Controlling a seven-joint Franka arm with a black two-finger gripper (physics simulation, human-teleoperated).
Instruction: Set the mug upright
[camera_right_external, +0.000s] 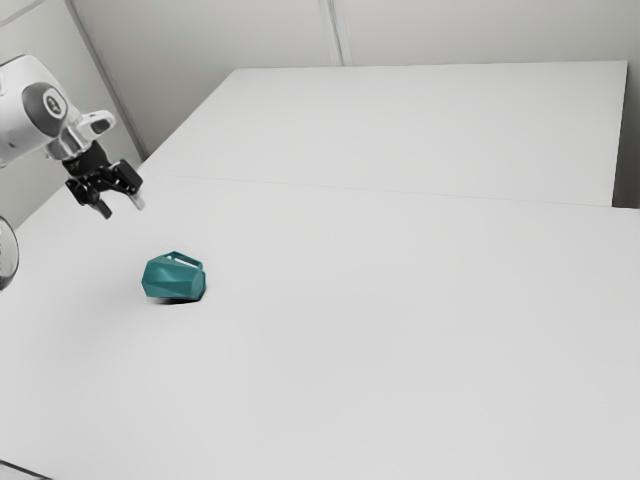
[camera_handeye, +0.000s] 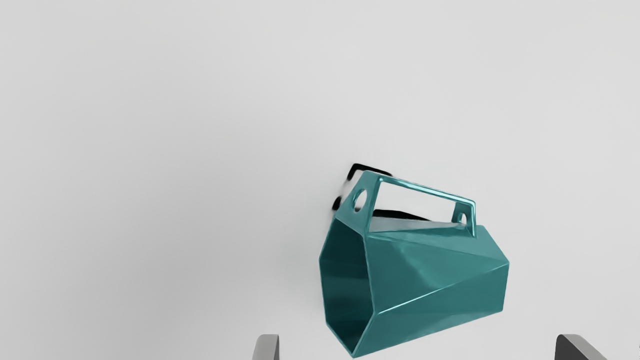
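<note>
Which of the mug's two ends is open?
The wider end of the mug, where the wrist view looks into a dark hollow; the other end is narrower.

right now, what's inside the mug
Through the open mouth of the mug, dark teal inner walls can be seen, with no contents in the visible part. The deeper interior is covered by the mug's own side, so I can't tell what, if anything, lies there.
</note>
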